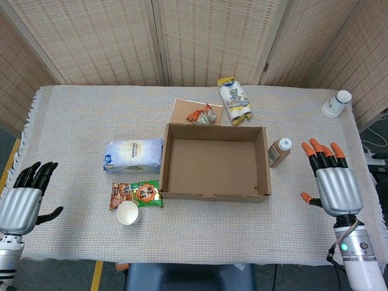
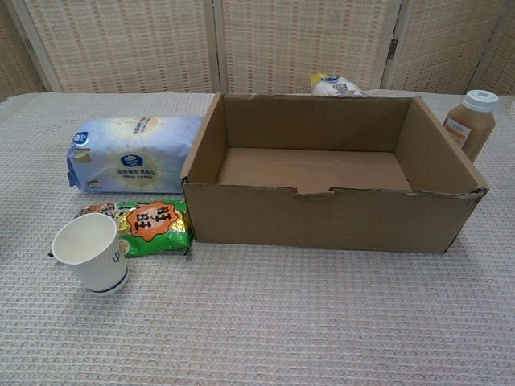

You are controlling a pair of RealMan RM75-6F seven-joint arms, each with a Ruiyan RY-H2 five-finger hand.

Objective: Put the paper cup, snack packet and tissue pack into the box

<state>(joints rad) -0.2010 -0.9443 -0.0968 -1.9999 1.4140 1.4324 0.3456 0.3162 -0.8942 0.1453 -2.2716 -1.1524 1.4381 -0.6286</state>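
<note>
An open cardboard box (image 1: 215,193) (image 2: 322,221) stands mid-table with nothing in it. Left of it lies the pale blue tissue pack (image 1: 133,155) (image 2: 133,153). In front of that lies the orange and green snack packet (image 1: 136,194) (image 2: 149,227), and the white paper cup (image 1: 128,213) (image 2: 88,252) stands upright at its near edge. My left hand (image 1: 23,195) is held open above the table's left edge, far from the objects. My right hand (image 1: 330,177) is open with fingers straight, right of the box. Neither hand shows in the chest view.
A brown bottle with a white cap (image 1: 279,151) (image 2: 469,123) stands just right of the box. Behind the box lie a small orange wrapper (image 1: 202,115) on a cardboard flap and a white and yellow bag (image 1: 234,100) (image 2: 335,85). A white bottle stands at the far right corner.
</note>
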